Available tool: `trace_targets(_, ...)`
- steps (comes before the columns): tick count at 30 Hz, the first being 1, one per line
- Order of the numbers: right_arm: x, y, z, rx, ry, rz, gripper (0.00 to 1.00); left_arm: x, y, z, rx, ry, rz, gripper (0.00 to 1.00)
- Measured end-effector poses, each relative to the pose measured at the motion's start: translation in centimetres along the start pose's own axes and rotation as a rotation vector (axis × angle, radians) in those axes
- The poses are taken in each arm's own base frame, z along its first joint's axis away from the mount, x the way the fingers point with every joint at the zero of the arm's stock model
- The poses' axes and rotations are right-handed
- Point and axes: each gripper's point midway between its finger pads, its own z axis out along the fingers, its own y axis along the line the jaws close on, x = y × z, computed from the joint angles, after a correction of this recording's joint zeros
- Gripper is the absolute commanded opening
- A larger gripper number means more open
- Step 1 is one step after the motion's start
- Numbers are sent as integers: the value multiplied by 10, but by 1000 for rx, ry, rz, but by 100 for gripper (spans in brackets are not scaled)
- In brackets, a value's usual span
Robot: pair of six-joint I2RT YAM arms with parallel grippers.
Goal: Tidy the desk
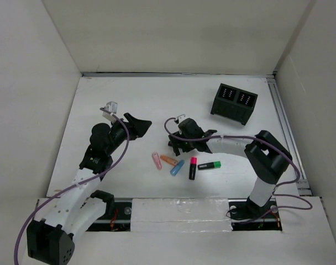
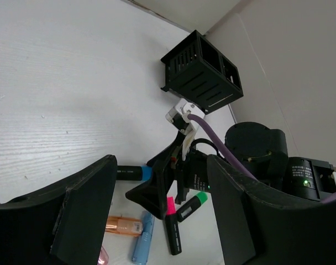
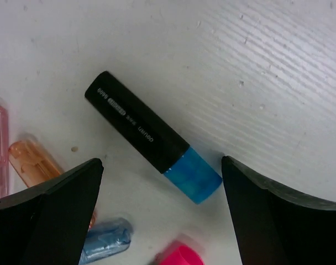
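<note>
On the white desk (image 1: 129,94) lies a black highlighter with a blue cap (image 3: 151,138). My right gripper (image 3: 161,165) is low over it and open, with the blue cap end between its fingertips and not gripped. In the top view the right gripper (image 1: 178,146) hides that pen. My left gripper (image 1: 137,126) hovers to the left, open and empty. In its own view the left gripper (image 2: 159,165) looks toward the right one. Beside the pen lie a pink-capped highlighter (image 1: 193,168), a green-capped highlighter (image 1: 209,165), and clear pink (image 1: 156,160), orange (image 1: 168,160) and blue (image 1: 177,167) pens.
A black two-compartment box (image 1: 234,103) stands at the back right, and the box (image 2: 201,72) also shows in the left wrist view. Off-white panels wall the desk on three sides. A metal rail (image 1: 287,132) runs along the right edge.
</note>
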Motion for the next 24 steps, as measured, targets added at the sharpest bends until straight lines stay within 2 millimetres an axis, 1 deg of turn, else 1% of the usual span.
trace_targets(1,-2,2,2,-2,-3,-3,89,1,1,1,-4,4,-2,62)
trace_targets(2,-5,3,5,0,-10,-6,70,2,2,1,-7,7,-3,62)
trace_targets(3,-7,5,8,0,-17,-12,62,2,3,2,-8,9,-3,62)
trace_targets(4,-10,6,11,1,-23,-11,58,2,3,2,-9,9,-3,62)
trace_targets(5,-13,8,14,1,-30,-11,57,2,3,2,-8,8,-3,62)
trace_targets(7,-15,11,17,-2,-37,-15,41,2,3,2,-9,7,-3,62)
trace_targets(8,-16,12,18,-4,-41,-17,35,2,3,2,-9,6,-2,61)
trace_targets(10,-16,15,19,-8,-44,-17,33,2,3,2,-10,5,-2,61)
trace_targets(11,-17,16,20,-11,-48,-17,36,2,3,2,-10,5,-3,61)
trace_targets(12,-17,18,20,-14,-52,-16,48,1,3,2,-11,5,-3,61)
trace_targets(13,-17,18,20,-15,-53,-16,48,1,3,2,-12,4,-3,61)
trace_targets(14,-17,19,20,-17,-55,-11,70,1,3,2,-12,3,-3,61)
trace_targets(15,-19,21,20,-23,-62,-4,79,1,3,2,-13,3,-3,61)
trace_targets(17,-21,24,20,-34,-72,-9,86,1,3,2,-13,3,-3,61)
trace_targets(24,-23,25,21,-24,-76,-16,84,1,3,2,-12,3,-3,60)
